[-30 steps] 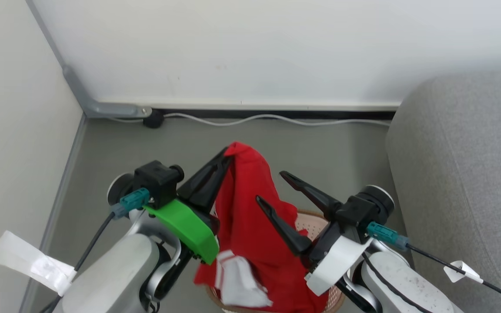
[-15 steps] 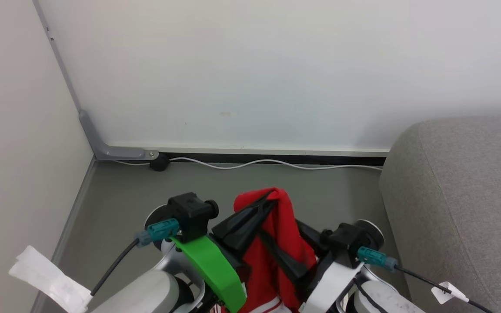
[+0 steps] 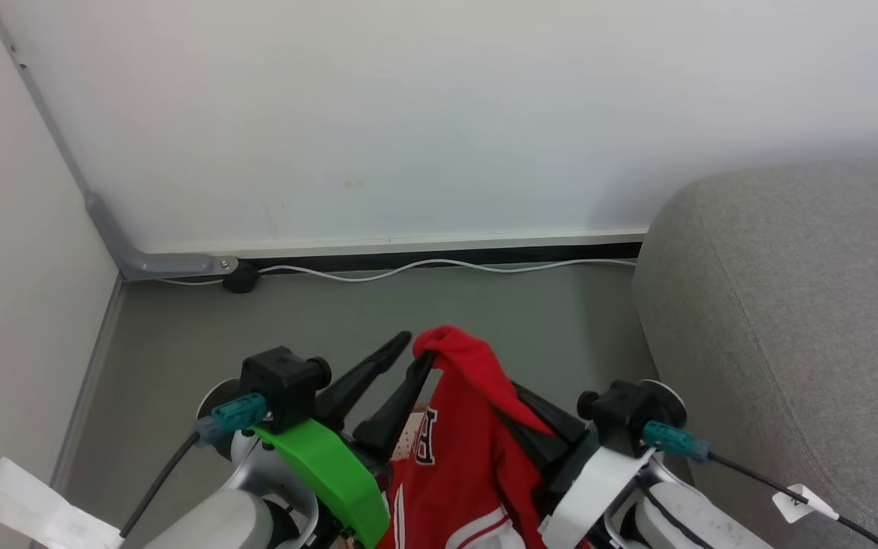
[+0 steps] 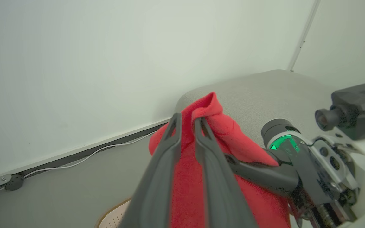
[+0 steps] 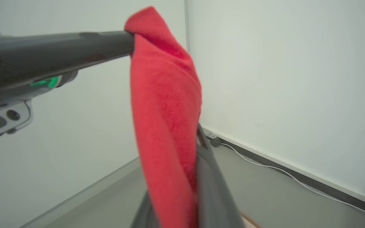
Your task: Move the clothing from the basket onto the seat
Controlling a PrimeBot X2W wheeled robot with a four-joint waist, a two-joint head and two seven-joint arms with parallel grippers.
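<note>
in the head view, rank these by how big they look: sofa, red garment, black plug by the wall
1. sofa
2. red garment, though it hangs nearer the camera, which inflates it
3. black plug

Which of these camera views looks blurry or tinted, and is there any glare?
Head view: sharp, soft even light, no glare, faint shadow on the wall beside the sofa. Left wrist view: greenish tint, jaws of the left gripper blur near the lens. Right wrist view: the red garment is crisp, the left gripper crossing the top looks soft.
</note>
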